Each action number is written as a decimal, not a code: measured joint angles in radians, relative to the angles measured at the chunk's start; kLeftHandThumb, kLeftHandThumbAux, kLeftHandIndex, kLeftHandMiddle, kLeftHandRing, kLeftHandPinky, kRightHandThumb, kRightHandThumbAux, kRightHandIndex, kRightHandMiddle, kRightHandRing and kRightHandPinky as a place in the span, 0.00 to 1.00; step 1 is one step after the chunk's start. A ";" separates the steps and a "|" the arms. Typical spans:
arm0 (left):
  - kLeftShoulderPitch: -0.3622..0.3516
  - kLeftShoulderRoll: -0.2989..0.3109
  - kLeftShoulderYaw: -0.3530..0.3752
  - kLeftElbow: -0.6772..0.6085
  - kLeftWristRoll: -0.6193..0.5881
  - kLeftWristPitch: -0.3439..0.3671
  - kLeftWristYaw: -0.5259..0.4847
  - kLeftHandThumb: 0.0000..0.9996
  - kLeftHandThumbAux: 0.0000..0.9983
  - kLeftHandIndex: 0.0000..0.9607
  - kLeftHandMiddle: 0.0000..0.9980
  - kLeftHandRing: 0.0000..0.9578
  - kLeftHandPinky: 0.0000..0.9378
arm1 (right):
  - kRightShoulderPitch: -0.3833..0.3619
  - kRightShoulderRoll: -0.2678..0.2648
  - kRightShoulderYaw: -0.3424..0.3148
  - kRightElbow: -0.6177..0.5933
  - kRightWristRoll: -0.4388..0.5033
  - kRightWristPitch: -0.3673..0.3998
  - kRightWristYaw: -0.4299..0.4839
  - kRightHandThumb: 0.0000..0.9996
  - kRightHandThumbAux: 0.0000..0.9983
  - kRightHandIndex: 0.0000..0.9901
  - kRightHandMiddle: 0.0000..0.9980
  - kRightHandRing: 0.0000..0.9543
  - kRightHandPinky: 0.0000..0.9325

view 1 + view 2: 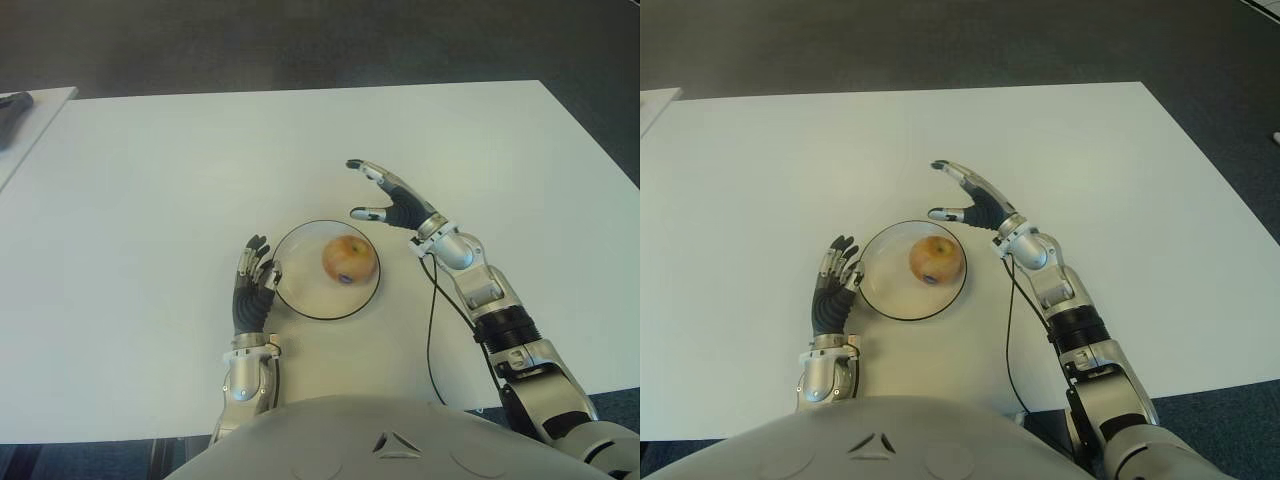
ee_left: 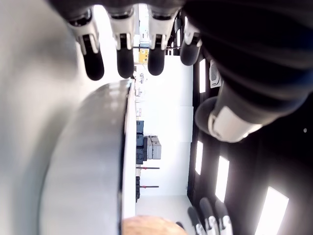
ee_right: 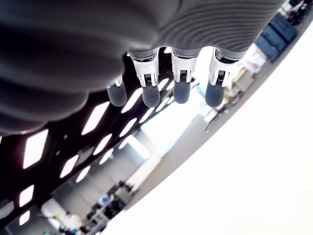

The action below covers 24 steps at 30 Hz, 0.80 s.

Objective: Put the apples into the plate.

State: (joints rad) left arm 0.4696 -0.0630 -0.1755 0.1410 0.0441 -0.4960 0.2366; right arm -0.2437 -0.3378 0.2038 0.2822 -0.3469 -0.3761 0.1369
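Note:
One red-yellow apple (image 1: 349, 260) sits inside the round clear plate (image 1: 300, 290) with a dark rim, towards the plate's right side. My right hand (image 1: 385, 197) hovers just beyond the plate's right rim, its fingers spread and holding nothing. My left hand (image 1: 254, 284) is held on edge beside the plate's left rim, fingers extended and empty. The left wrist view shows the plate's rim (image 2: 124, 147) close by and a sliver of the apple (image 2: 146, 226). The right wrist view shows straight fingers (image 3: 182, 92) against the ceiling lights and the far room, with the white table to one side.
The white table (image 1: 150, 180) spreads wide to the left, right and far side of the plate. A second white surface with a dark object (image 1: 14, 110) shows at the far left corner. A black cable (image 1: 432, 320) runs along my right forearm.

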 measured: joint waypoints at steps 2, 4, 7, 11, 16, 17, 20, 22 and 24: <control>0.000 0.000 0.000 0.000 -0.002 0.000 0.000 0.28 0.62 0.12 0.13 0.15 0.22 | 0.022 -0.003 -0.021 0.023 0.003 -0.001 -0.018 0.16 0.32 0.00 0.00 0.00 0.00; 0.001 0.000 0.000 0.000 -0.004 0.000 0.000 0.28 0.63 0.12 0.14 0.16 0.23 | 0.042 -0.008 -0.036 0.042 0.010 -0.001 -0.029 0.15 0.34 0.00 0.00 0.00 0.00; 0.002 0.000 0.003 0.000 -0.008 0.000 0.000 0.29 0.63 0.12 0.14 0.17 0.23 | 0.065 -0.010 -0.060 0.069 0.028 -0.001 -0.034 0.14 0.37 0.00 0.00 0.00 0.00; 0.003 0.000 0.006 0.000 -0.018 0.000 0.000 0.29 0.63 0.13 0.14 0.16 0.21 | 0.087 -0.003 -0.095 0.097 0.067 0.007 -0.038 0.15 0.43 0.00 0.00 0.00 0.00; 0.003 0.000 0.011 0.000 -0.026 0.000 0.000 0.28 0.63 0.13 0.14 0.16 0.21 | 0.096 0.038 -0.136 0.131 0.149 0.045 -0.034 0.17 0.55 0.00 0.00 0.00 0.00; 0.003 0.000 0.012 0.000 -0.027 -0.001 -0.001 0.28 0.63 0.13 0.14 0.16 0.21 | 0.096 0.053 -0.149 0.142 0.174 0.053 -0.034 0.17 0.56 0.01 0.00 0.00 0.00; 0.003 0.000 0.014 0.000 -0.031 -0.005 -0.006 0.27 0.63 0.14 0.15 0.16 0.22 | 0.104 0.092 -0.182 0.165 0.230 0.083 -0.037 0.16 0.64 0.02 0.00 0.00 0.00; 0.004 0.000 0.017 0.000 -0.039 -0.010 -0.010 0.27 0.63 0.14 0.15 0.17 0.22 | 0.117 0.120 -0.196 0.170 0.257 0.098 -0.044 0.17 0.67 0.04 0.02 0.01 0.03; 0.005 -0.001 0.021 0.001 -0.047 -0.015 -0.013 0.27 0.63 0.14 0.15 0.17 0.23 | 0.134 0.153 -0.207 0.166 0.278 0.098 -0.060 0.18 0.69 0.06 0.03 0.01 0.05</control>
State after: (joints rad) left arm 0.4749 -0.0636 -0.1547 0.1421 -0.0028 -0.5110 0.2238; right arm -0.1096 -0.1847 -0.0028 0.4480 -0.0692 -0.2778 0.0769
